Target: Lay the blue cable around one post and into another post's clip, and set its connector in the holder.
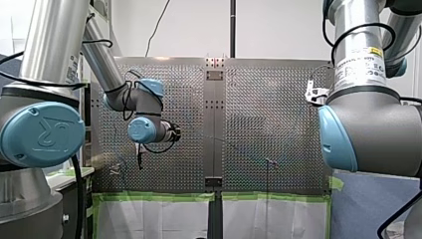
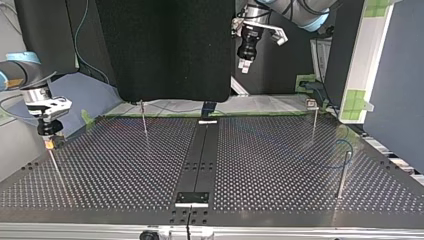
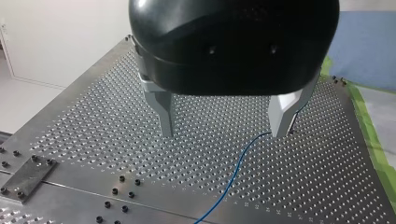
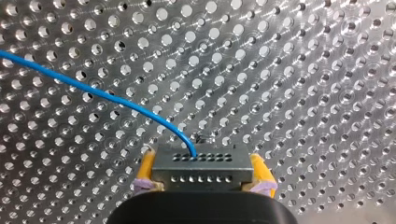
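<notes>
Perforated table [image 3: 93, 121] first — the blue cable [image 4: 93, 92] lies loose across it, routing barely begun, I'd say. My left gripper [image 3: 224, 123] hangs over it, fingers spread wide; my right gripper [image 4: 201, 162] is clamped on the connector [image 4: 201, 175]. Next up: carry it around a post [image 2: 343, 175] without snagging.

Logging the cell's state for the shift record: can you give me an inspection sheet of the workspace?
Surface: perforated table, with a dark centre strip across it.
Job's things: blue cable lies on the table; connector held above the table, not in a holder; thin posts upright.
Clutter: nothing seen.
Grippers: left gripper open and empty above the table; right gripper shut on the connector, yellow pads showing.
Cables: the blue cable runs out of the connector.
Surroundings: green tape at the table's edge; white wall behind.
</notes>
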`<state>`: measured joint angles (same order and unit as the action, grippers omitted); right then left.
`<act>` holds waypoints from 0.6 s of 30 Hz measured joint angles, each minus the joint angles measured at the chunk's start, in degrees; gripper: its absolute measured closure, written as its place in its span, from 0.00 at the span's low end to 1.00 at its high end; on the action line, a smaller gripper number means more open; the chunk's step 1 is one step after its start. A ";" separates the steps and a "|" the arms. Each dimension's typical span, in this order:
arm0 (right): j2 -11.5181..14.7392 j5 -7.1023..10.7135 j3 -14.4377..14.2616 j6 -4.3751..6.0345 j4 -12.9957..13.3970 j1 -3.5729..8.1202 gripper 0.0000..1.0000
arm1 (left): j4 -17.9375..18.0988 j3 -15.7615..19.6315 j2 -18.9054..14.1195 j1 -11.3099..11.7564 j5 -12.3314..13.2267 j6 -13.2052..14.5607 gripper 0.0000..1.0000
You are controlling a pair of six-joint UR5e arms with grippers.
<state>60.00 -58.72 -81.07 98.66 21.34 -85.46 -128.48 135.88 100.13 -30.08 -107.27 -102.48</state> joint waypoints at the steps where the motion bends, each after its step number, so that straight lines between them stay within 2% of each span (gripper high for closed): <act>1: 0.00 0.00 0.01 0.02 0.01 0.00 1.00 | 0.02 0.00 0.00 0.00 0.00 0.00 0.00; 18: -0.07 -0.17 0.35 0.56 0.10 -0.01 1.00 | -0.02 0.01 0.01 0.00 0.00 0.01 0.00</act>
<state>59.93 -58.89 -80.72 99.21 21.44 -85.47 -128.50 135.89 100.14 -30.08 -107.27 -102.47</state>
